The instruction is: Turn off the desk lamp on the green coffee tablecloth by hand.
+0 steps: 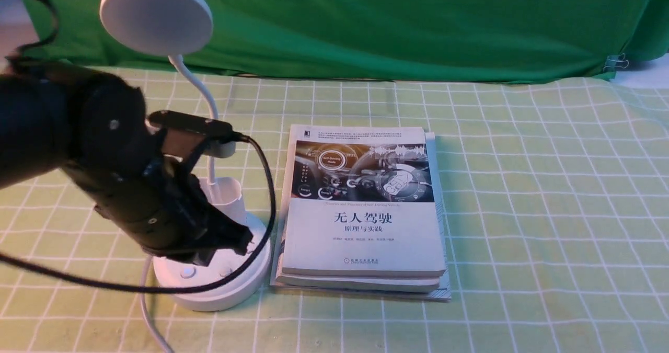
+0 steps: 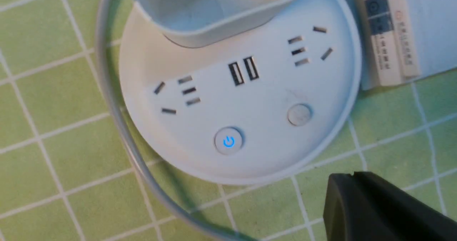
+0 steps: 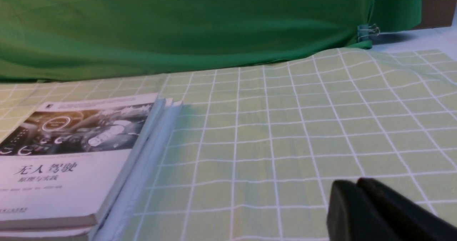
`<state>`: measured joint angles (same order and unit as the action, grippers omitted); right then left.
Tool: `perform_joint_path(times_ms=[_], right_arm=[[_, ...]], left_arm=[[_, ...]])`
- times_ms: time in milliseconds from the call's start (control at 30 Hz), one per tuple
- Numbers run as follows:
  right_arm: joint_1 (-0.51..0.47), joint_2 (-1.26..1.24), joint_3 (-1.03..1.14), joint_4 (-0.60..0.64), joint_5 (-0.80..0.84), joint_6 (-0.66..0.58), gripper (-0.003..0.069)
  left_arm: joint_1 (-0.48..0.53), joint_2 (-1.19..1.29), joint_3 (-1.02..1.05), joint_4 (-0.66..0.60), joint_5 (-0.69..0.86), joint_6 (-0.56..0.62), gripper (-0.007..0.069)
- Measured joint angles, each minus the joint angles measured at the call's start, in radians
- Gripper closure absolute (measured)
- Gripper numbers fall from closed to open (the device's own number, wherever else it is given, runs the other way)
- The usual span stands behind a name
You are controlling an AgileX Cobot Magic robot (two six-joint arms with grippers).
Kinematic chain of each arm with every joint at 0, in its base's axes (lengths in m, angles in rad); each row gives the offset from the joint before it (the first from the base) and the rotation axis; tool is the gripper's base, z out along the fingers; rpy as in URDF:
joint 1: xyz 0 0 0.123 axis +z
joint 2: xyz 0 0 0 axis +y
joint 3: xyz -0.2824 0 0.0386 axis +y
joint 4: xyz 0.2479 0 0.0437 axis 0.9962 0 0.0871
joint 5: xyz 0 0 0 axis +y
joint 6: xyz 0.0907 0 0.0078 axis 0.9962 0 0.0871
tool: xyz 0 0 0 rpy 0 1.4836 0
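Observation:
The white desk lamp stands on the green coffee tablecloth (image 1: 522,212) at the front left. Its disc head (image 1: 156,15) is up high, and its round base (image 1: 219,285) and cup holder (image 1: 230,196) are below. My left gripper (image 1: 230,240) is shut and empty, low over the base. In the left wrist view the base (image 2: 214,105) shows two buttons. The power button (image 2: 228,141) glows blue and the plain button (image 2: 299,114) is unlit. The shut left gripper (image 2: 351,176) shows just outside the base rim. My right gripper (image 3: 355,185) is shut and empty above the cloth (image 3: 285,126).
A stack of books (image 1: 366,222) lies just right of the lamp base and shows in the right wrist view (image 3: 71,162). The lamp's white cord (image 1: 149,316) curls round the base toward the front edge. A dark green backdrop (image 1: 392,23) hangs behind, clipped (image 1: 616,61) at the right.

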<state>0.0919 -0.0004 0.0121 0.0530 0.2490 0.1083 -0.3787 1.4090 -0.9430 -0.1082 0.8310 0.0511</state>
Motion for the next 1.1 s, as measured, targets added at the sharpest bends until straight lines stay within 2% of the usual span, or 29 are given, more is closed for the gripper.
perform_joint_path(times_ms=[133, 333, 433, 533, 767, 1000, 1100], right_arm=[[0.000, 0.000, 0.000, 0.000, 0.000, 0.000, 0.0630], [0.000, 0.000, 0.000, 0.000, 0.000, 0.000, 0.0630], [0.000, 0.000, 0.000, 0.000, 0.000, 0.000, 0.0630], [0.000, 0.000, 0.000, 0.000, 0.000, 0.000, 0.0630], [0.000, 0.000, 0.000, 0.000, 0.001, 0.000, 0.0630], [0.000, 0.000, 0.000, 0.000, 0.001, 0.000, 0.0630], [0.000, 0.000, 0.000, 0.000, 0.001, -0.001, 0.0630]], left_arm=[[0.000, -0.188, 0.119, -0.011, -0.118, 0.000, 0.0629], [0.000, -0.631, 0.424, -0.014, -0.538, -0.002, 0.0629], [0.000, -0.779, 0.556, -0.014, -0.688, -0.007, 0.0629], [0.000, -0.879, 0.658, -0.013, -0.774, -0.007, 0.0629], [0.000, -0.998, 0.816, -0.010, -0.855, -0.007, 0.0627], [0.000, -1.001, 0.841, 0.002, -0.866, -0.004, 0.0626], [0.003, -1.010, 0.850, 0.025, -0.917, 0.004, 0.0626]])
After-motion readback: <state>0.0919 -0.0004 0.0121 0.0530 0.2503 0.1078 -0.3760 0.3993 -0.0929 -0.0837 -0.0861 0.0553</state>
